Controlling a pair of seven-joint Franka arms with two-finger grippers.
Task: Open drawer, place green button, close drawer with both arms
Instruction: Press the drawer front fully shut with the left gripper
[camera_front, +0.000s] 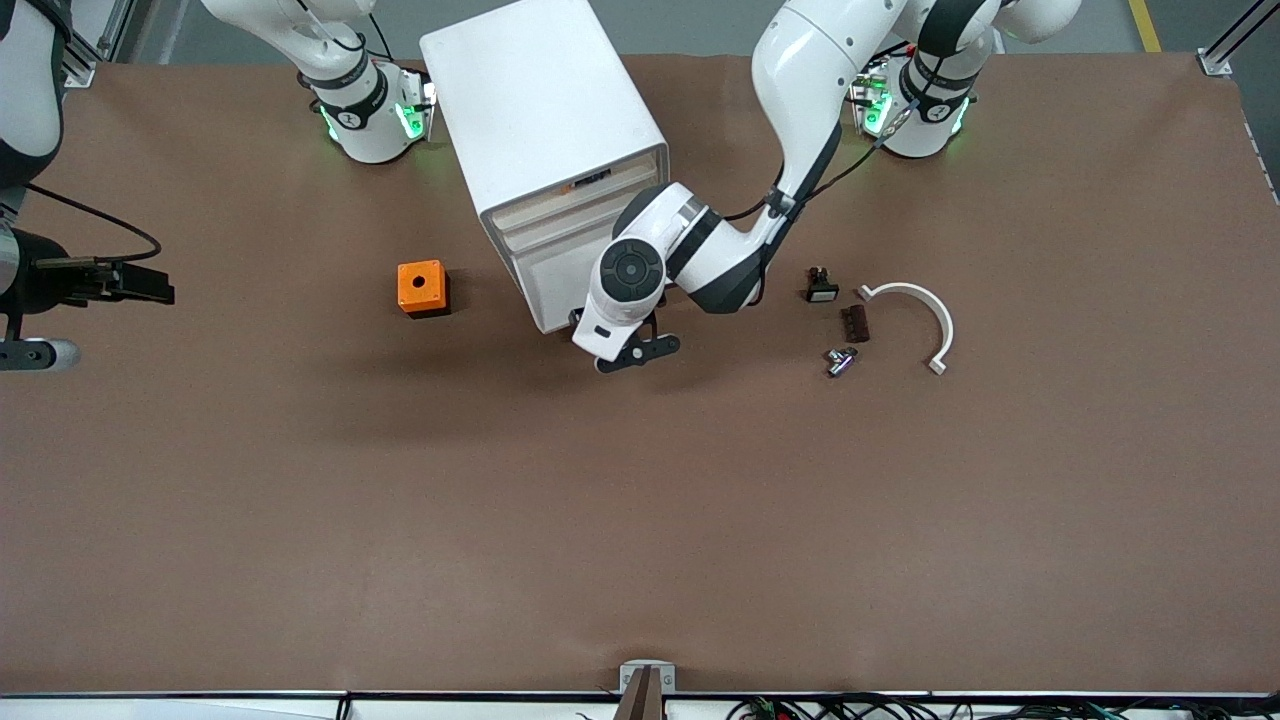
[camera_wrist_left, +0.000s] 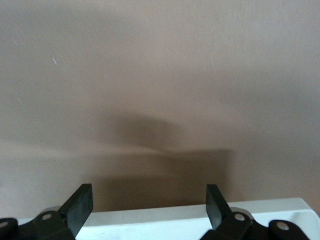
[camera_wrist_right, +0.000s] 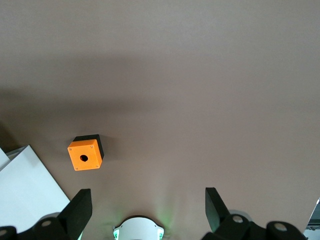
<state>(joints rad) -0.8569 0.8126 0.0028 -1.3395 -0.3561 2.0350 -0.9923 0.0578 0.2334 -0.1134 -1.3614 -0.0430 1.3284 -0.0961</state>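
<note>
The arms (camera_front: 800, 90) are glossy white with black joint bands; green lights glow at both bases, and a thin black cable runs along each.

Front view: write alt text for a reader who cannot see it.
The left gripper, open, hangs at the lowest drawer of a white cabinet. An orange cube lies beside the cabinet toward the right arm's end. The right gripper waits open there.

- Even overhead light is falling on the brown table (camera_front: 640, 520); soft shadows are spreading under the cabinet (camera_front: 545, 130) and arms.
- Green lamps are glowing at both arm bases.
- Left wrist view is looking hazy, with a broad smeared shadow.
</note>
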